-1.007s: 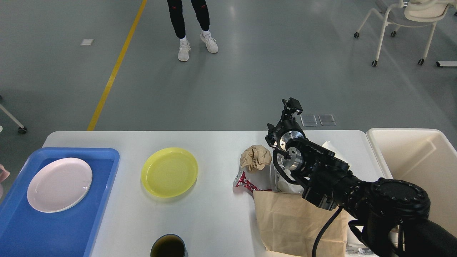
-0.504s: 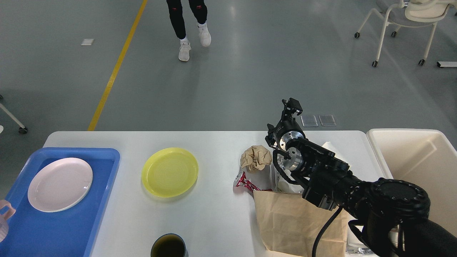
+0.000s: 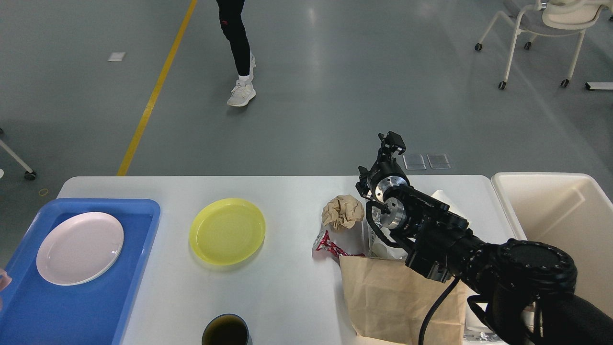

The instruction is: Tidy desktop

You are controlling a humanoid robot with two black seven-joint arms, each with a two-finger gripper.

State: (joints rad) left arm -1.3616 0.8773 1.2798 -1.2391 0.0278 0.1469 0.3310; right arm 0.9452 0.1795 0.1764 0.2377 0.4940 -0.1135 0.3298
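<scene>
Right claw (image 3: 391, 141) unmoved above the table's (image 3: 287, 191) far edge, fingers too small to tell apart. Crumpled brown paper (image 3: 343, 211) still ungrasped; left claw out of view

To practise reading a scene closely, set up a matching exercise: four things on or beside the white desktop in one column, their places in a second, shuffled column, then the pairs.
Things:
1. pink plate
2. yellow plate
3. crumpled brown paper ball
4. dark cup

Places:
A. at the desktop's near edge
B. on the blue tray
C. just left of the right claw's arm
D. on the bare desktop, right of the tray

Pairs: 1-B, 2-D, 3-C, 4-A
</scene>
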